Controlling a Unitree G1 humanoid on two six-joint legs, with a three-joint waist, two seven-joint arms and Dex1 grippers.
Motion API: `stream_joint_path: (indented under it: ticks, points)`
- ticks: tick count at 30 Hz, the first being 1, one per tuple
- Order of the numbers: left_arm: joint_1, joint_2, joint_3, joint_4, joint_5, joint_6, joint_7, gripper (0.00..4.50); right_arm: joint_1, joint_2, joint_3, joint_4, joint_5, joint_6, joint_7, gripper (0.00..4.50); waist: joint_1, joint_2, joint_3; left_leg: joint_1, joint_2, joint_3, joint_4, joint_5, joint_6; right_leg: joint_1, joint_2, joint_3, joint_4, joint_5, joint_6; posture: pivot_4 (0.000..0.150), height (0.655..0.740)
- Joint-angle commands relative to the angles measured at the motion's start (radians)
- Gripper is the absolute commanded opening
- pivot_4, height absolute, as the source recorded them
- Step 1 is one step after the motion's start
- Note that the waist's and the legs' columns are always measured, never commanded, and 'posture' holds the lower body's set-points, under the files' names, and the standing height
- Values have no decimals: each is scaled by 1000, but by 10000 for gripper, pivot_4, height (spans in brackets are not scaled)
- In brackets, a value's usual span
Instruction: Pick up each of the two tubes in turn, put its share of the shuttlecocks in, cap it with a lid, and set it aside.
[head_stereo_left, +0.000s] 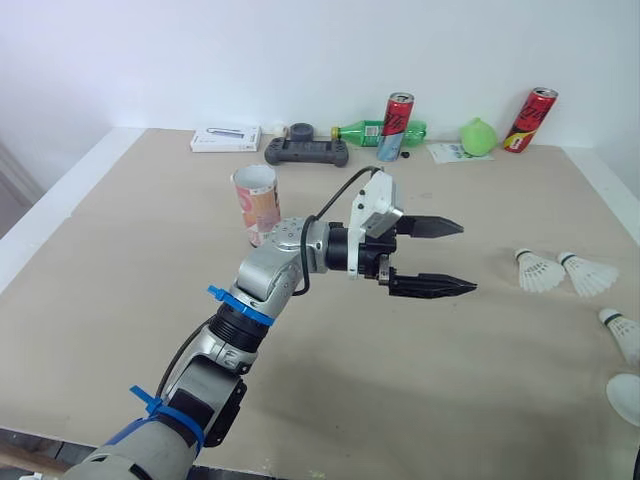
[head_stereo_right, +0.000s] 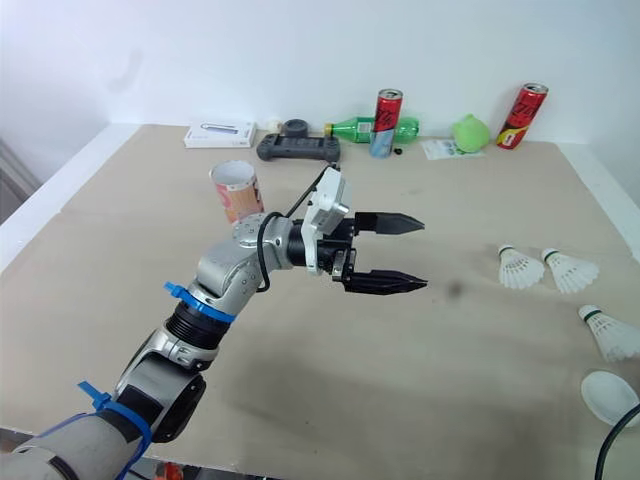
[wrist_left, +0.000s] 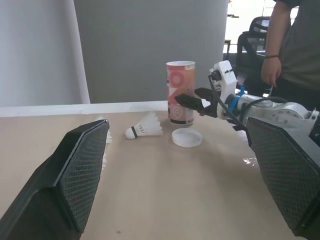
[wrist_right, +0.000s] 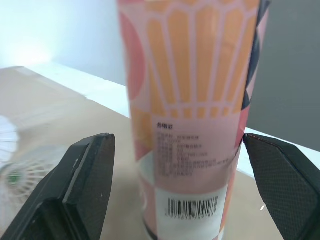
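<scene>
Silver arm (head_stereo_left: 265, 272), blue ties (head_stereo_left: 232, 303), black cable (head_stereo_left: 345, 183); black-fingered left hand (head_stereo_left: 468, 257)

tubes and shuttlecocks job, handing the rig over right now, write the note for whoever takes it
Left gripper: open, empty, above bare table, apart from everything.
Right gripper: open, a finger on each side of the second tube, not touching it.
First tube: upright, uncapped, left of centre.
Three shuttlecocks lie loose on the right, with a lid near them.
Done: neither tube is lifted or capped; their insides are hidden.
Left: fill, cap and set aside both tubes.
</scene>
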Motion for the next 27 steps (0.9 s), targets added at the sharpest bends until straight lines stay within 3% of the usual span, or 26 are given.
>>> stream_joint_path:
  ticks: [1,10,14,17,20,24,27]
  points:
    - [-13,-11,10,2,-7,-15,-9,45000,63,46,1,-135,32,19,-16,43913,1,0,0,0,0,-1,0,0,0,0,0,-1,0,0,0,1500,7400]
    - [1,-13,11,9,-3,-21,-10,45000,215,187,51,-322,86,6,12,43913,0,1,0,0,0,-2,0,-2,2,0,-1,-1,-1,-2,0,1500,7400]
    - [28,11,42,4,14,-31,40,45000,403,149,122,-578,279,57,203,43913,-1,5,-1,0,1,-4,-1,-2,1,0,-1,-1,-1,-2,0,1500,7400]
    - [65,45,81,-54,-8,20,91,45000,498,-11,96,-731,477,90,255,43913,-13,3,0,1,2,-4,-1,-2,1,0,0,-1,-1,-2,-1,1500,7400]
    - [137,98,97,-139,-3,63,142,45000,497,-297,89,-809,657,140,267,43913,-30,-2,3,2,2,-3,0,-2,1,1,-1,-1,-1,-2,0,1500,7400]
    - [258,153,124,-258,15,96,240,45000,298,-624,175,-791,779,208,231,43913,-26,-12,8,5,1,-6,0,-1,0,6,0,-3,-3,-2,0,1500,7400]
    - [366,173,157,-378,30,114,349,45000,89,-775,335,-727,819,253,269,43913,-22,-14,9,3,0,-11,0,0,-2,10,-1,-6,-6,-2,-1,1500,7400]
